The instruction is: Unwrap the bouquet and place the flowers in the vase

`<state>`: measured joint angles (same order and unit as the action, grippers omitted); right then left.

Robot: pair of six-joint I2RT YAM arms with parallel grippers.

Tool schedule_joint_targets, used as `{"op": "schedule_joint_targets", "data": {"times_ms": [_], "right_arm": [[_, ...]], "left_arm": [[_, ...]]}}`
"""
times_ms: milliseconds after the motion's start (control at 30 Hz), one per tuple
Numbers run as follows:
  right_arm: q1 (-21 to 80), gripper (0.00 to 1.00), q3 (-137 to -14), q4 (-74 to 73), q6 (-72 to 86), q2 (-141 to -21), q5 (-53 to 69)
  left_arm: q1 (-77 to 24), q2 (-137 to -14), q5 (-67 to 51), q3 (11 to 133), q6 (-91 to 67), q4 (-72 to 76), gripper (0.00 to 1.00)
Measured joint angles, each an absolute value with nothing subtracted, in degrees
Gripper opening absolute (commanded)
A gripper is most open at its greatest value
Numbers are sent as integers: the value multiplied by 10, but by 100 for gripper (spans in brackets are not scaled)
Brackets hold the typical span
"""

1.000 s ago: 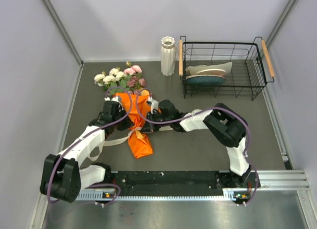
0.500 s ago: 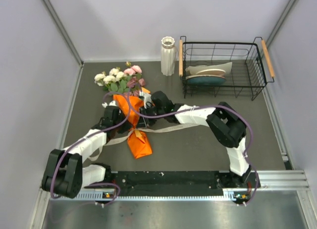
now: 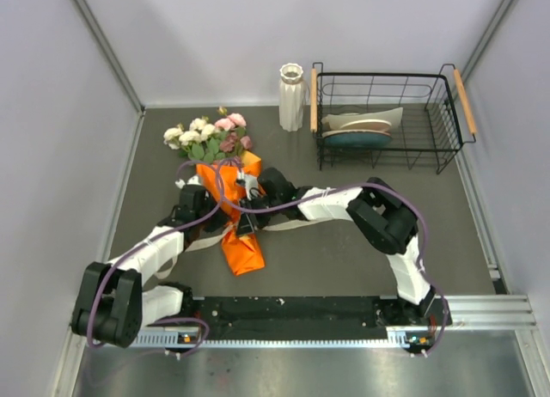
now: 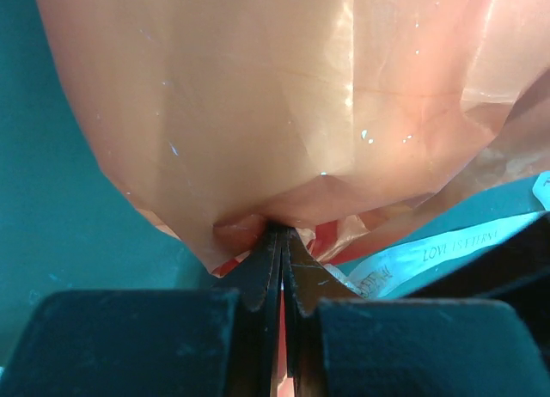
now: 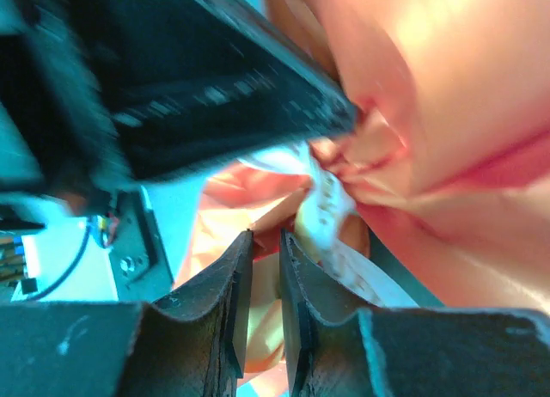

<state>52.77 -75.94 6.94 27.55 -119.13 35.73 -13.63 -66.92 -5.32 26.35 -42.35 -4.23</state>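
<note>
The bouquet lies left of centre, its flowers (image 3: 206, 137) pointing to the back and its orange paper (image 3: 242, 249) toward me. My left gripper (image 3: 213, 213) sits at the paper's left side. In the left wrist view it (image 4: 282, 229) is shut on an edge of the orange paper (image 4: 258, 113). My right gripper (image 3: 249, 205) reaches in from the right at the paper's middle. Its jaws (image 5: 266, 235) stand a little apart with a fold of paper at their tips, and the cream ribbon (image 5: 325, 206) lies just right of them. The white vase (image 3: 291, 96) stands upright at the back.
A black wire basket (image 3: 447, 122) holding plates stands at the back right, beside the vase. The loosened ribbon (image 3: 296, 222) trails along the table to the right under my right arm. Grey walls close in the left, right and back.
My right gripper has moved left and nearer, onto the paper's middle, and its jaws have parted slightly. The left gripper stayed on the paper, which has stayed about where it was.
</note>
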Motion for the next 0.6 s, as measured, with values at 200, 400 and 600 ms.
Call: {"op": "schedule_joint_targets", "data": {"times_ms": [200,400,600], "right_arm": [[528,18,-702,91,262,-1191,337],[526,16,-677,113,241,-1183,319],[515,16,-656,122,230,-1172,325]], "left_arm": [[-136,-674,-72,271,-415,-51,3],[-136,-680,-106,291,-374,-77,14],[-135,-711,-167,334,-313,-120,17]]}}
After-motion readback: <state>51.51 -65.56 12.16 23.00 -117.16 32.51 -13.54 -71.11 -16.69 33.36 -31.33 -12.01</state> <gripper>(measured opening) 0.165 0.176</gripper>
